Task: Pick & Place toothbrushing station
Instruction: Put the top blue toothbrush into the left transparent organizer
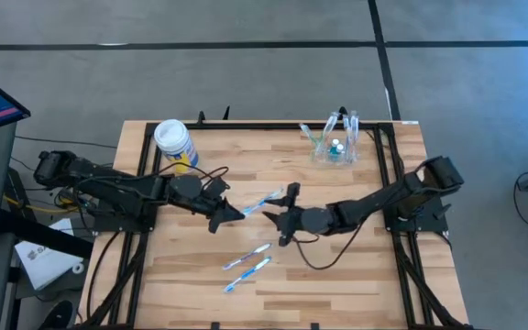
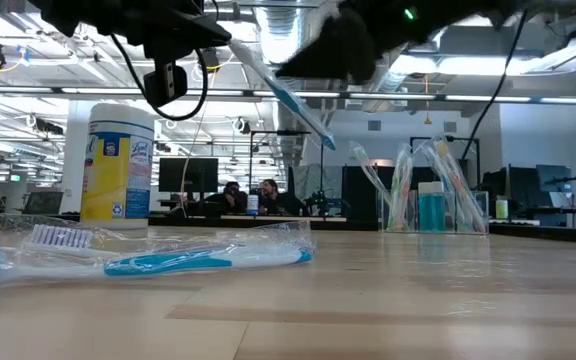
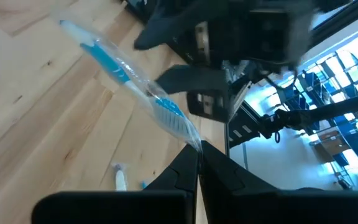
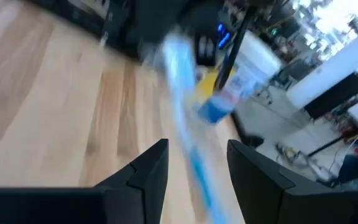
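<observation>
While my left pincer (image 1: 236, 213) is clenched on one end of a wrapped toothbrush (image 1: 261, 203), it holds it clear of the bench (image 1: 356, 275) near the middle, evidently so that the other arm can take it over without dragging it on the wood. My right pincer (image 1: 278, 215) stands released, its fingers apart on either side of the brush's far end in its own wrist view; I judge it is lined up to close but has not yet gripped. In the low view the brush hangs tilted in mid-air, which fits a hand-over between the two arms. The toothbrushing station (image 1: 335, 142), a clear cup, stands upright near the bench's far edge toward my right side, well apart from both pincers, and already carries several brushes leaning against its rim. Two more wrapped toothbrushes (image 1: 247, 263) lie flat on the bench nearer the front edge, waiting their turn. A yellow-and-blue canister (image 1: 174, 145) with a white lid stands at the far left, apart from the work. Risk noted: the crinkled wrapper may slip if the right fingers close on film alone.
</observation>
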Robot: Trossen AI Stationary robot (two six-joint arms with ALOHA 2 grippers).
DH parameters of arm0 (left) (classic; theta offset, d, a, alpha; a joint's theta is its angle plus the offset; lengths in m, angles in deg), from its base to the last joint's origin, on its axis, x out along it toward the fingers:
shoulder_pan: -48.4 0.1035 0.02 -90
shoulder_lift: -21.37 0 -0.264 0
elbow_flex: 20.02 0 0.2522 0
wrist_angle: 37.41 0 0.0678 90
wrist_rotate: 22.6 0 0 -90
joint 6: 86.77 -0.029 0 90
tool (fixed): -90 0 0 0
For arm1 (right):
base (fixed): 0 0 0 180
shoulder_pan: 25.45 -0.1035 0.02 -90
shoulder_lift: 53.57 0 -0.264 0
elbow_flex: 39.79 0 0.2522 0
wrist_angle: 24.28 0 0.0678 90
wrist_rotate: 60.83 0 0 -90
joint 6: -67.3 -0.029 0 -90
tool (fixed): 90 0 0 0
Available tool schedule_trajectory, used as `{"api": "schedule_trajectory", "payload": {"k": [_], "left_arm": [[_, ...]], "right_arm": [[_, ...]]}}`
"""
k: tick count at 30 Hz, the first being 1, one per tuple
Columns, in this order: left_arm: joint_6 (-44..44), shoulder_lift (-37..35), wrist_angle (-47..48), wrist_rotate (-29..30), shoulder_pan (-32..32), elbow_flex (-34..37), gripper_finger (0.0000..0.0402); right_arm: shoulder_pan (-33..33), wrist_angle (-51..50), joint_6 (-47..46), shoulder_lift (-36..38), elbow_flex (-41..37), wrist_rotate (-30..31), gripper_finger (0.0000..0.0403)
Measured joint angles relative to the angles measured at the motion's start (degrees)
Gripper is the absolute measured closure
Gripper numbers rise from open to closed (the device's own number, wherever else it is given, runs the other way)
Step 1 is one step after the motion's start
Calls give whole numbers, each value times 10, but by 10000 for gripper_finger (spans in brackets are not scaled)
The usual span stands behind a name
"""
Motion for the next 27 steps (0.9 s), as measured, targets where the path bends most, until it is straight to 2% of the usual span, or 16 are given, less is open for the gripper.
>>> {"api": "schedule_trajectory", "payload": {"k": [4,10,16,21,27], "left_arm": [[-1,0,-2,-7,0,0,401],[-3,0,-2,-7,0,0,401],[-3,0,-2,-7,0,0,401],[-4,0,-2,-12,0,0,401],[-5,0,-1,-13,0,0,401]], "right_arm": [[-4,1,23,-31,47,-1,249],[-6,-61,26,-71,106,7,249],[-5,-80,38,-106,138,32,259],[-5,-91,41,-110,142,35,302],[-5,-90,40,-110,142,35,386]]}}
